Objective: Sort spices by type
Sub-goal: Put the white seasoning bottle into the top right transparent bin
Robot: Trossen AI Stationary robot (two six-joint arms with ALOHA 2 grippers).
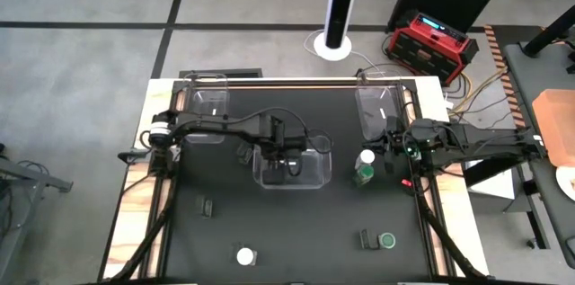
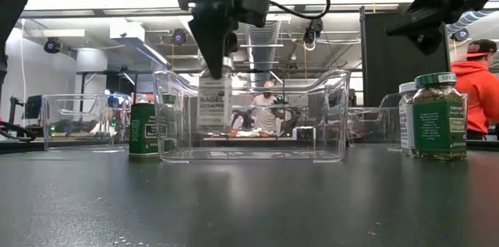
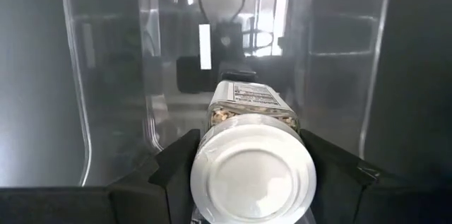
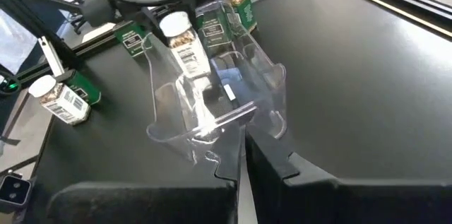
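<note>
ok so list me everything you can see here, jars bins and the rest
clear bins: three, clear plastic; one mid-table, two at the far corners
white-lid jars: three; one near the front edge, one right of the middle bin, one held inside that bin
green-lid jars: three; one past the middle bin's left end, one front right, one beside the white-lid jar right of the middle bin
dark jars: about three, lid colour unclear; left of centre, by the middle bin's left end, beside the front green-lid jar
red box: one, on the floor beyond the table
people: two, one in a red top, one in a light top, in the room behind
left gripper: shut on a white-lid jar, in the middle bin
right gripper: shut and empty, near the right bin
</note>
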